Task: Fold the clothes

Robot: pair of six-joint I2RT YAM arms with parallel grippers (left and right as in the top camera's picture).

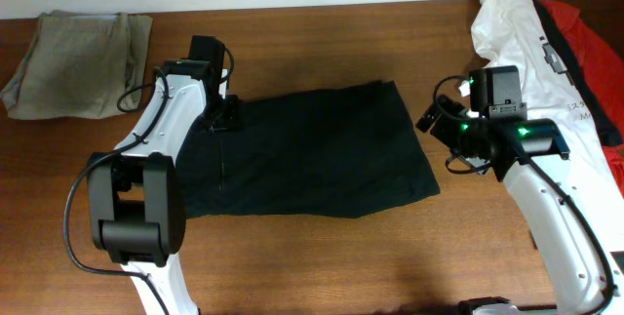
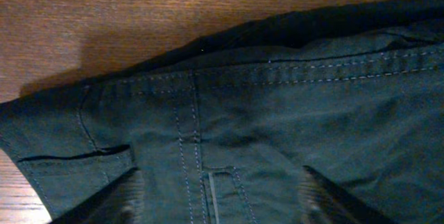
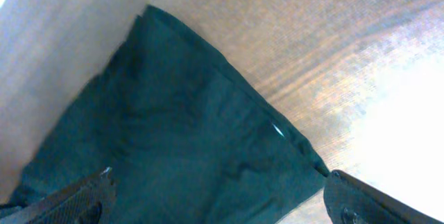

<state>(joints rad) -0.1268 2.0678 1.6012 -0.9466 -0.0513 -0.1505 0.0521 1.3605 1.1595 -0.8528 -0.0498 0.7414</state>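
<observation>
The black garment [image 1: 312,149] lies flat and folded in the middle of the table. My left gripper [image 1: 226,115] is open just above its top left edge. In the left wrist view its fingers [image 2: 222,203] straddle a stitched seam below the garment's top edge. My right gripper [image 1: 434,120] is open and empty, hovering by the garment's right edge. The right wrist view shows its fingers [image 3: 222,207] spread over the garment's corner [image 3: 173,134]. The white printed T-shirt [image 1: 526,42] and the red garment [image 1: 585,32] lie heaped at the back right.
A grey-khaki folded garment [image 1: 78,61] lies at the back left corner. Bare wooden table [image 1: 322,256] shows in front of the black garment. The right arm lies partly over the white T-shirt.
</observation>
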